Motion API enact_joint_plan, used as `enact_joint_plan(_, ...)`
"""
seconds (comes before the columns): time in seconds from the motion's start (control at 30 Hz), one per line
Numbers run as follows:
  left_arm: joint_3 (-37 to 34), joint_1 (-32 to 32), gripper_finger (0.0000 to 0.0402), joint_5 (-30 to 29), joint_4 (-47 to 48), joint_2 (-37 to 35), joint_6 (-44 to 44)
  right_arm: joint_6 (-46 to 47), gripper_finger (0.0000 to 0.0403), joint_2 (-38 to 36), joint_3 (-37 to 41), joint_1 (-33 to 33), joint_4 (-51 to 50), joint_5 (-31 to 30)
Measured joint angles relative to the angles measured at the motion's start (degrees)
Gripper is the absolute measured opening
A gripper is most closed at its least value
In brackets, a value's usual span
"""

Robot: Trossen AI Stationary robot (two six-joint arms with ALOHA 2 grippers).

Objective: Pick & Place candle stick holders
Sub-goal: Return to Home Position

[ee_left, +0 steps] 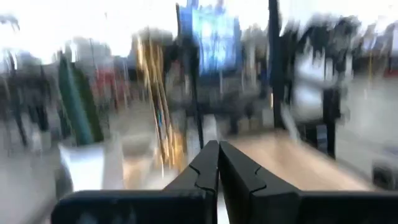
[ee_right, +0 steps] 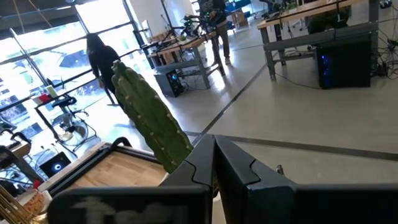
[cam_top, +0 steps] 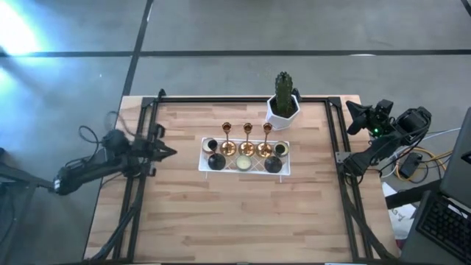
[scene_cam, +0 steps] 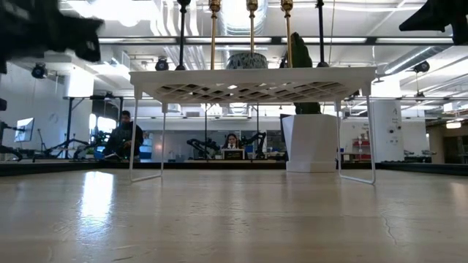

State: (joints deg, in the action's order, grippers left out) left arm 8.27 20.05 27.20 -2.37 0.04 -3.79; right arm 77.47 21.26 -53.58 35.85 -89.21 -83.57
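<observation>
Three gold candle stick holders (cam_top: pixel 246 140) stand in a row on a white lattice rack (cam_top: pixel 283 169) at the table's middle. A black holder stands at the rack's left end (cam_top: pixel 215 160) and another at its right end (cam_top: pixel 274 163). All rest on their round bases. In the low view their stems (scene_cam: pixel 252 29) rise above the rack top (scene_cam: pixel 252 77). My left gripper (cam_top: pixel 172 152) is shut and empty, left of the rack; it also shows in the left wrist view (ee_left: pixel 218 155). My right gripper (cam_top: pixel 350 109) is shut and empty by the table's far right corner; it also shows in the right wrist view (ee_right: pixel 214 152).
A white geometric pot with a green cactus (cam_top: pixel 282 103) stands just behind the rack's right end. A pale tealight (cam_top: pixel 243 163) lies on the rack between the black holders. A black frame (cam_top: pixel 243 100) borders the table. Bare wood lies in front of the rack. People show in the room beyond.
</observation>
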Motion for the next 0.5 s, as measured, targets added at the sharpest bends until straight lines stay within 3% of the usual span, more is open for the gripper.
enact_joint_plan(0.2,-0.42,-3.85,0.0012,-2.22,7.57,0.06,-8.49,-0.09,0.0008,0.0,0.0,0.0,0.0,0.0)
enact_joint_plan(0.3,-1.88,-8.55,0.0012,-10.87,8.93,0.06,-11.2,-0.1,0.0008,0.0,0.02,0.0,0.05,-0.01)
enact_joint_plan(0.5,-7.17,-17.22,0.0012,-28.71,2.79,0.04,-9.46,-0.11,0.0008,0.0,0.02,0.0,0.07,0.0)
